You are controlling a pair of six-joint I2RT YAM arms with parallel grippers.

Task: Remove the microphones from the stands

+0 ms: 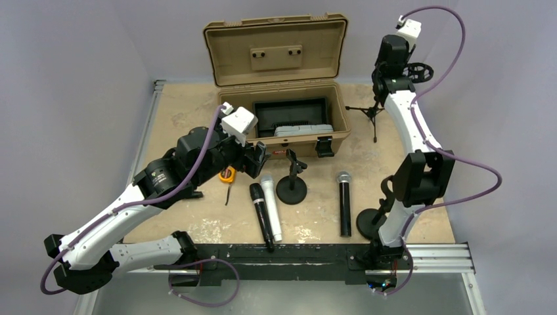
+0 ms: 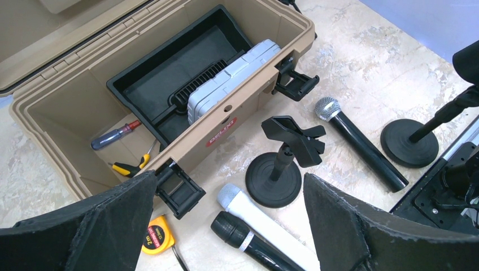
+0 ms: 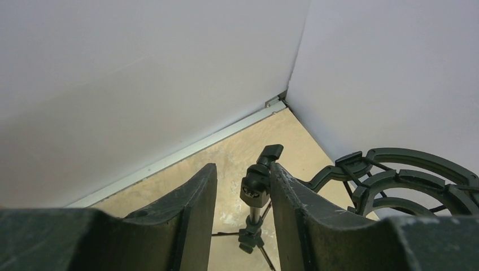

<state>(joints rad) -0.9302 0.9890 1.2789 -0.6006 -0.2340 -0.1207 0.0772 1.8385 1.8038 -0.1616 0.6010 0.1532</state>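
Top external: white microphone (image 1: 271, 209) lies just beside the stand (image 1: 291, 189).

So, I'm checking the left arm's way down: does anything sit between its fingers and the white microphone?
Nothing visible does. The white microphone lies uncovered on the table, framed between the wide-spread left fingers. The black microphone lies alongside it, and the empty clip stand stands just beyond.
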